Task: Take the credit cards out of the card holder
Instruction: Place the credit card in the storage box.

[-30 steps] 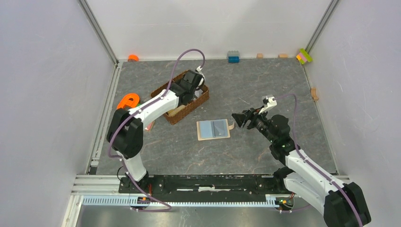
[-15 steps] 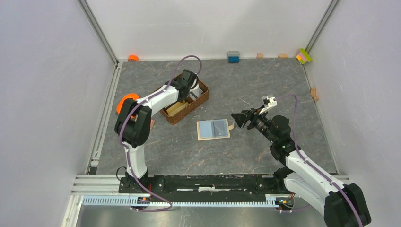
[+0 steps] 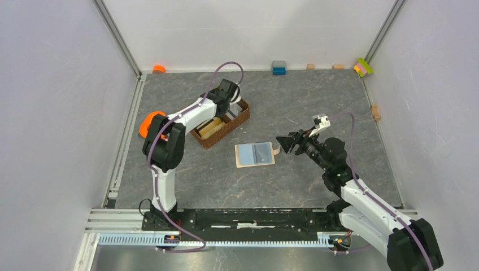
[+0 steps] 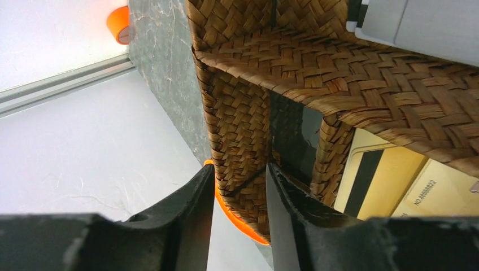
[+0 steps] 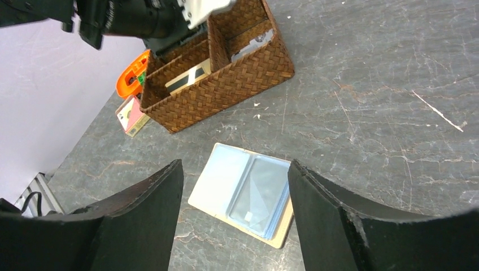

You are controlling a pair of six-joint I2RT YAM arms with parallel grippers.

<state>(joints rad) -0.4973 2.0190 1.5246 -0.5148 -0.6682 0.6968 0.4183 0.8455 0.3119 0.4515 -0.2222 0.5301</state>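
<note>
Top external view: I'm seeing the holder (image 3: 255,153) lying open right of the basket (image 3: 229,129), its sleeves looking empty. Cream cards (image 4: 390,175) are sitting in the basket, with a pink card (image 5: 131,114) just beside it. The left gripper (image 4: 237,192), narrowly parted and empty, is hanging over the basket. The right gripper (image 5: 234,169), spread wide, is hovering further right. I'm judging the task nearly done.

Bright even light, soft shadows, sharp focus.

Card holder (image 3: 255,153) lies flat mid-table. Basket (image 5: 226,87) sits behind it, toward the left edge — credit cards (image 4: 395,175) inside that basket.
</note>
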